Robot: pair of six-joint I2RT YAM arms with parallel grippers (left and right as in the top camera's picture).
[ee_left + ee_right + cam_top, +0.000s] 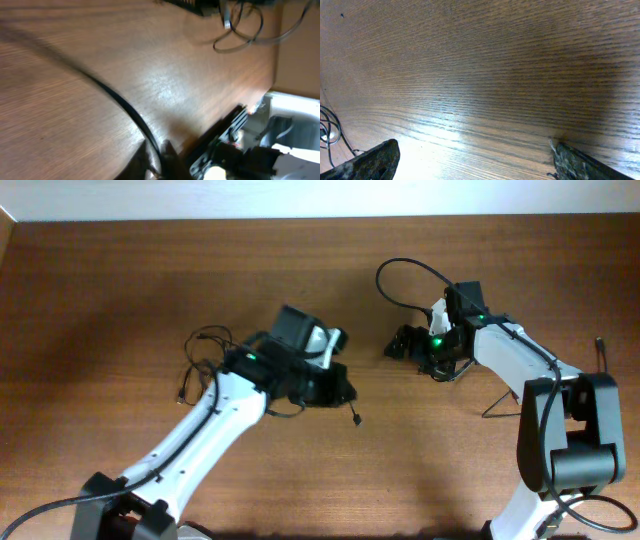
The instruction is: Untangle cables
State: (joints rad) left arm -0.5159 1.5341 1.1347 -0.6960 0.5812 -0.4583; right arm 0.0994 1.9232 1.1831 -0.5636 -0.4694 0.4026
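Overhead view: the cables sprawl in loose thin loops on the wooden table, near the left gripper, on its side away from the right gripper. A small plug end hangs from the left gripper, toward the robot's bases. The left wrist view is blurred, but those jaws pinch a wire. The right gripper's jaws stand spread wide, holding nothing.
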